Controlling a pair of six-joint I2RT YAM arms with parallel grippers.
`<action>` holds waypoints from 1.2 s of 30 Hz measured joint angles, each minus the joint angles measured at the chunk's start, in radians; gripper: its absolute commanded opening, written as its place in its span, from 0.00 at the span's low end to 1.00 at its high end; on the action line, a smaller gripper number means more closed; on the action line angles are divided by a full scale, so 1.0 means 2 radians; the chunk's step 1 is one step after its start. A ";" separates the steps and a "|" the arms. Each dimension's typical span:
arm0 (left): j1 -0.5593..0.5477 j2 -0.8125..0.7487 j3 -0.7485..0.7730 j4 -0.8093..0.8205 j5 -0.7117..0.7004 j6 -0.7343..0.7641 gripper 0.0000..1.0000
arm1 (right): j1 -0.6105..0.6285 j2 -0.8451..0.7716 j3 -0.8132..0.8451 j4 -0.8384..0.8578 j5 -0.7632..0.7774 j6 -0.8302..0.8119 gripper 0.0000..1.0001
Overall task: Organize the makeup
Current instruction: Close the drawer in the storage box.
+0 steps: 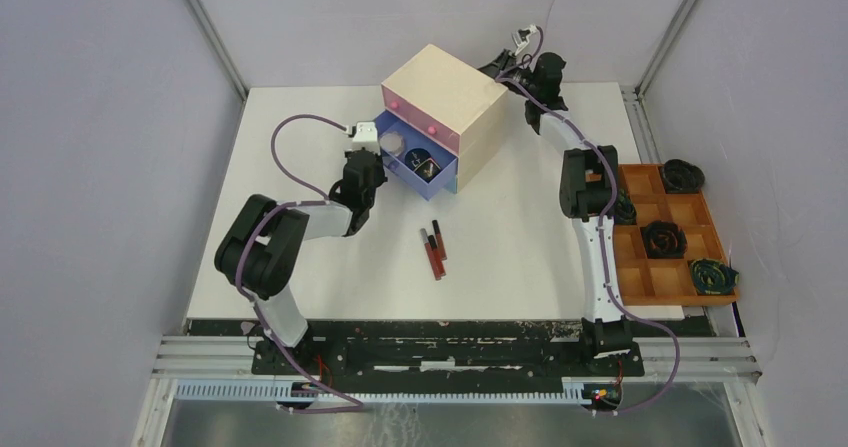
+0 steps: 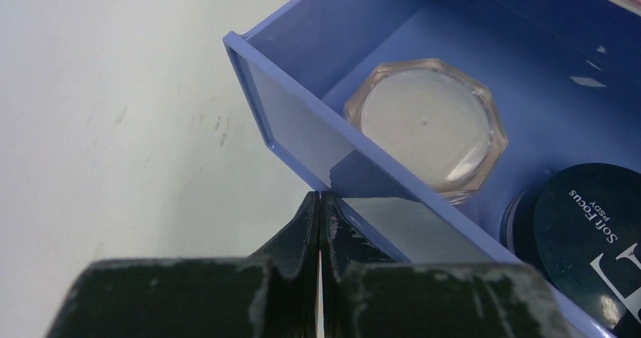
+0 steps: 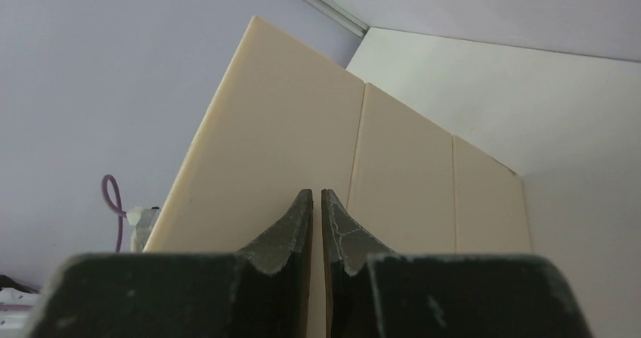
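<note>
Left gripper [image 2: 320,200] closed, beside blue drawer [image 2: 302,137] (pale octagonal jar [image 2: 427,119] inside)

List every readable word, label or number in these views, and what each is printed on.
"Soft Focus": white print on the lid of the round dark compact, inside the blue drawer, left wrist view.
Smaller line next to it: too small to read reliably.
Large white letters at the lid's edge: cut off, unreadable.
Top and right wrist views: no legible text.
</note>
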 measured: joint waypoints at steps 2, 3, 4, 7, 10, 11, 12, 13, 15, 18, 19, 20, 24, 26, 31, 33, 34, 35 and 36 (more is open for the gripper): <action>0.001 0.011 0.004 0.004 0.003 0.000 0.03 | -0.001 0.000 -0.005 0.011 -0.001 0.008 0.14; 0.002 0.014 0.009 0.005 0.005 0.000 0.03 | -0.002 0.000 -0.009 0.019 -0.001 0.011 0.14; 0.003 0.018 0.015 0.005 0.008 0.000 0.03 | -0.004 0.000 -0.014 0.027 -0.001 0.015 0.14; 0.006 0.028 0.029 0.002 0.019 0.000 0.03 | -0.009 -0.001 -0.034 0.047 -0.001 0.021 0.14; 0.008 0.037 0.043 -0.006 0.026 0.001 0.03 | -0.012 -0.005 -0.058 0.055 -0.001 0.023 0.14; 0.008 0.039 0.047 -0.010 0.028 0.002 0.03 | -0.013 -0.009 -0.068 0.056 0.000 0.024 0.14; 0.008 0.041 0.051 -0.014 0.028 0.006 0.03 | -0.014 -0.013 -0.075 0.058 0.000 0.025 0.14; 0.008 0.042 0.055 -0.019 0.028 0.006 0.03 | -0.014 -0.017 -0.081 0.059 0.000 0.024 0.14; 0.008 0.045 0.060 -0.025 0.028 0.010 0.03 | -0.015 -0.027 -0.094 0.059 0.000 0.021 0.14; 0.007 0.046 0.062 -0.030 0.028 0.011 0.03 | -0.015 -0.034 -0.103 0.060 -0.001 0.019 0.13; 0.006 0.046 0.062 -0.031 0.027 0.011 0.03 | -0.015 -0.034 -0.103 0.060 -0.002 0.019 0.13; 0.005 0.046 0.062 -0.032 0.026 0.011 0.03 | -0.015 -0.034 -0.103 0.060 -0.001 0.019 0.13; -0.001 0.046 0.063 -0.033 0.022 0.014 0.03 | -0.016 -0.035 -0.107 0.061 0.002 0.019 0.13; -0.004 0.046 0.066 -0.037 0.020 0.018 0.03 | -0.017 -0.037 -0.111 0.061 0.003 0.017 0.13; -0.014 0.046 0.073 -0.048 0.014 0.021 0.03 | -0.019 -0.045 -0.118 0.040 0.009 -0.005 0.13; -0.022 0.045 0.074 -0.050 0.014 0.022 0.03 | -0.019 -0.052 -0.121 0.029 0.011 -0.020 0.13; -0.028 0.044 0.074 -0.050 0.017 0.022 0.03 | -0.019 -0.055 -0.124 0.024 0.013 -0.025 0.13; -0.033 0.044 0.074 -0.049 0.020 0.022 0.03 | -0.019 -0.057 -0.126 0.021 0.014 -0.030 0.13; -0.038 0.044 0.074 -0.048 0.025 0.022 0.03 | -0.019 -0.058 -0.128 0.020 0.014 -0.033 0.13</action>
